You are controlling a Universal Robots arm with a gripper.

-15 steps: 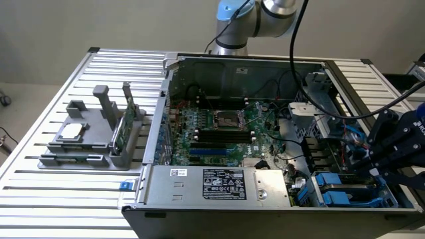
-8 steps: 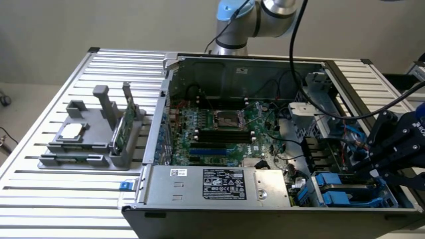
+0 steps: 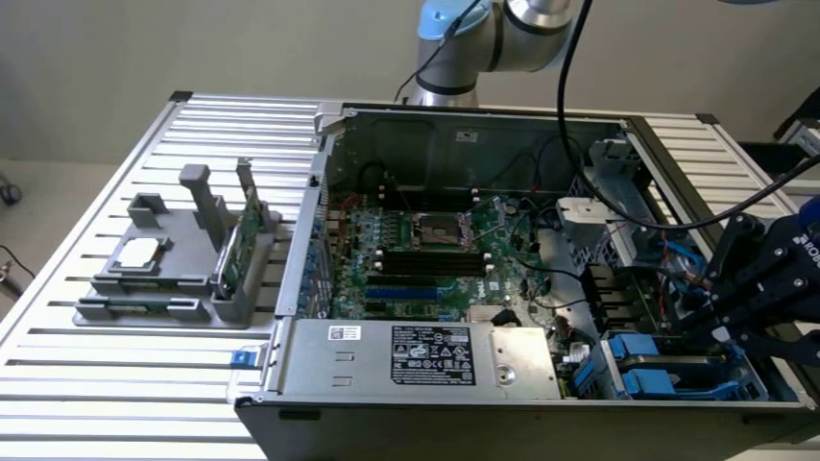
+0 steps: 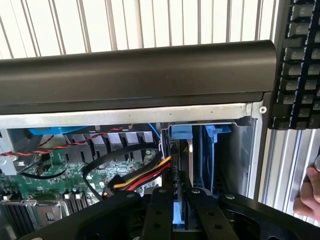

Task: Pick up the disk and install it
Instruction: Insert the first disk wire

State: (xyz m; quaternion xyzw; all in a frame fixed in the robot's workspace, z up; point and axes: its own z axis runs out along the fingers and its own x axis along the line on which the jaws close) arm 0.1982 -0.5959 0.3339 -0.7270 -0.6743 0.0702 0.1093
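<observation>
Gripper (image 3: 756,322) is low over the drive bays at the corner of the open computer case (image 3: 448,115) on the exterior view's right, well apart from the grey fixture (image 3: 167,279) out on the slatted worktop (image 3: 77,384).

Wrist view: the jaws stand narrow, closed with no disk hanging between them; the disk (image 4: 181,165) sits edge-on in the bay, its blue carrier rail tab (image 4: 181,132) at the far end. Tab is in the drive bay (image 4: 235,155), just beside a 2nd blue carrier (image 4: 216,134) already seated there. Disk reads as already down in the bay.

Notes for doing this step well (judgement):
- Keep the disk square to the bay walls; a tilted carrier will likely bind on its rails.
- The red, yellow and black cable bundle (image 4: 145,175) lies just beside the disk's path; avoid snagging it.
- Press along the bay axis only.

A person's hand (image 4: 307,195) rests near the case's outer side.
</observation>
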